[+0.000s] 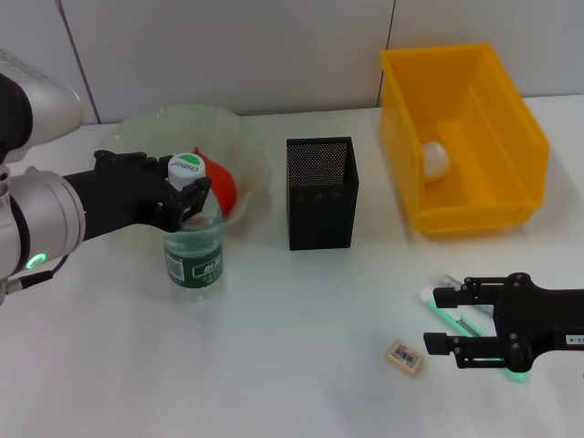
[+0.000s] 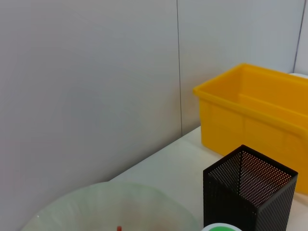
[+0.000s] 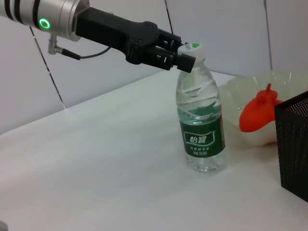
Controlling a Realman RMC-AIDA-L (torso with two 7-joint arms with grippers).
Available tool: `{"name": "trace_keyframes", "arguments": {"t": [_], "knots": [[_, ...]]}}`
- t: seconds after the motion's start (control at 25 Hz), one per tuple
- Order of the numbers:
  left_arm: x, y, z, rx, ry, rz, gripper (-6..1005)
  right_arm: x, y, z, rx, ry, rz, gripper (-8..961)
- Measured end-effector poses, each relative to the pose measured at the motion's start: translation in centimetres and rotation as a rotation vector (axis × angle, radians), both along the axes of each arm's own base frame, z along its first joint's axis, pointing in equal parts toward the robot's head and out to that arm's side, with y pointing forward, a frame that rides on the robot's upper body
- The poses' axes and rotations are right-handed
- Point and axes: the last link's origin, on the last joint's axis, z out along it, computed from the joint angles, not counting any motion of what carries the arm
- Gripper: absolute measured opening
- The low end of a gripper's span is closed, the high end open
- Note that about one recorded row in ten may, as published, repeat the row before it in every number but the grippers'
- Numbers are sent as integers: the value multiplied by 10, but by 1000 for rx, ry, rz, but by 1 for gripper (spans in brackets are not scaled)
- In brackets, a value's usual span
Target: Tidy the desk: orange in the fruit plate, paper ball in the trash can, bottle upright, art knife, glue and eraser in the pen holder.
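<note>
The bottle [image 1: 193, 248] stands upright on the table in front of the fruit plate [image 1: 137, 137]. My left gripper [image 1: 187, 195] is closed around its neck just under the white cap; this also shows in the right wrist view [image 3: 182, 57]. The orange [image 1: 220, 187] lies in the fruit plate. The paper ball [image 1: 435, 160] lies in the trash can [image 1: 511, 128]. The pen holder [image 1: 321, 192] stands in the middle. The eraser [image 1: 404, 357] lies near the front. My right gripper [image 1: 436, 320] is open over slim green-and-white sticks [image 1: 445, 313], just right of the eraser.
The right wrist view shows the bottle [image 3: 202, 130], the orange [image 3: 257, 113] in the plate and the pen holder's edge [image 3: 293, 144]. The left wrist view shows the trash can [image 2: 255, 115] and the pen holder [image 2: 248, 192] against a grey wall.
</note>
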Motion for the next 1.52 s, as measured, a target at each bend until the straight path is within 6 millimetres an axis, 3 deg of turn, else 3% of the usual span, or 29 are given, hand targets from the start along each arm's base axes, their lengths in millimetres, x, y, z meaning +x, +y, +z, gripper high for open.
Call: {"name": "trace_keyframes", "arguments": {"t": [0.56,0.96,1.28,1.52], "knots": [[1,-2,3,-2,-39,13,448,0,0,-1,-5,2,-1,670],[2,-1,4,-2,-53,11,866,1,-2,-1,-5,2,-5,670],[9,4,9,30,-93,-3,868,1,-2,-1,-6,1,-6,670],[27,9,17,82,-203,-66,869,3,-1,-2,-4,-4,-15,669]]}}
